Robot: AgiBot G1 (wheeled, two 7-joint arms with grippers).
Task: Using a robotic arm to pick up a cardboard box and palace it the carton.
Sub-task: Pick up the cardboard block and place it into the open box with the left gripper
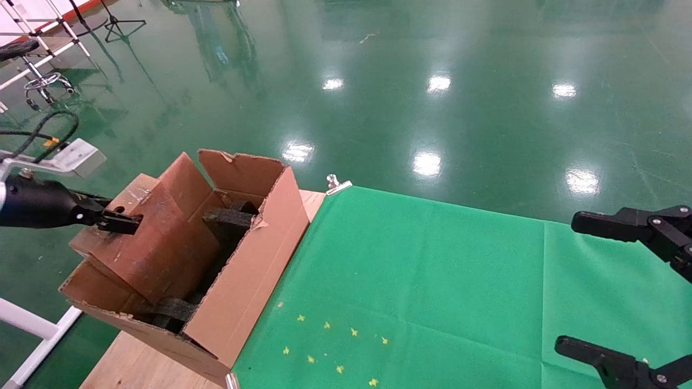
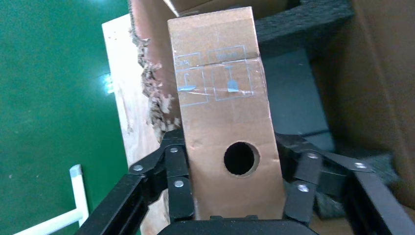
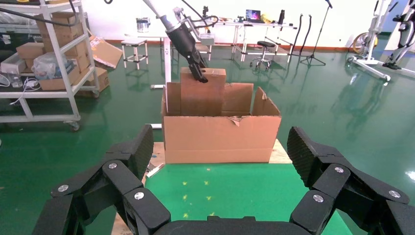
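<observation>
The left gripper (image 1: 121, 222) of the robotic arm (image 1: 38, 204) is clenched on the narrow top edge of the cardboard box (image 1: 157, 237) — in the left wrist view its black fingers (image 2: 177, 181) press both sides of that edge, just beside the small round hole (image 2: 241, 158). The slim reddish-brown box stands upright and slightly tilted inside the carton (image 1: 254, 270), its upper part rising above the carton's walls. The carton sits at the left end of the table, beside the green cloth (image 1: 432, 281), its flaps open and black foam pieces (image 1: 230, 217) inside it. The right gripper (image 1: 638, 286) hangs over the right side of the cloth, well apart from the carton — its fingers spread wide, grasping nothing.
</observation>
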